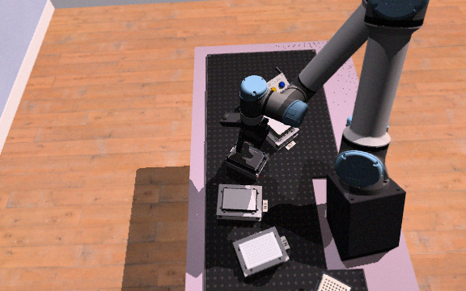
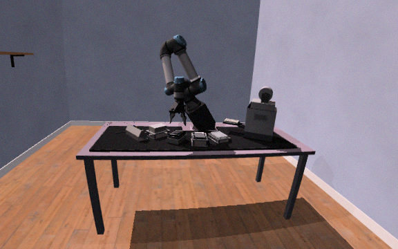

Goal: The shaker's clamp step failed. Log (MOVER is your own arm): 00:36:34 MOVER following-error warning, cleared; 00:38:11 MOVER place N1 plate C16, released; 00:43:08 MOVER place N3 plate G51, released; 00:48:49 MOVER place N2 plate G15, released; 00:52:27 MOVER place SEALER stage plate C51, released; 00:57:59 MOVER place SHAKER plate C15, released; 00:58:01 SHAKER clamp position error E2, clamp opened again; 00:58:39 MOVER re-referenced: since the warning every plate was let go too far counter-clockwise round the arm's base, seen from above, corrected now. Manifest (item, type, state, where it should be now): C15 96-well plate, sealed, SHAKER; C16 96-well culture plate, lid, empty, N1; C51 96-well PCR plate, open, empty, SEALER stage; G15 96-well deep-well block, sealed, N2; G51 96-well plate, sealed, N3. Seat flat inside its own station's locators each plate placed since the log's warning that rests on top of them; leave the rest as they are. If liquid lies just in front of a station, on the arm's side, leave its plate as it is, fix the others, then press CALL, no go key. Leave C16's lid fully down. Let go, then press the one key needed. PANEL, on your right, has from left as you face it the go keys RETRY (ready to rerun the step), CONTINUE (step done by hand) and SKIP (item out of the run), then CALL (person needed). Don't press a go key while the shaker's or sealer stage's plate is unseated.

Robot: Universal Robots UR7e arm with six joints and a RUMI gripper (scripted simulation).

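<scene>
The gripper [image 2: 177, 117] hangs with its jaws spread wide and nothing between them, above a dark station [image 1: 246, 161] near the middle of the row on the black mat [image 1: 233, 69]. Seen from above, the wrist covers much of that station, so whether its plate sits flat inside the locators or rides on them cannot be told. Nearer along the row, a sealed plate [image 1: 239, 199] lies in its grey nest, and beyond that a white-welled plate [image 1: 260, 250] sits turned at an angle to the table edge. The panel [image 1: 278, 82] lies at the far end, mostly hidden by the forearm. The step in hand looks like a descent onto the dark station's plate. To do it well, square the jaws to the plate's long sides first, come straight down, and close only once the fingers clear the locators. Then lift a little, shift clockwise round the base, lower flat, and check for liquid in front beforehand.
</scene>
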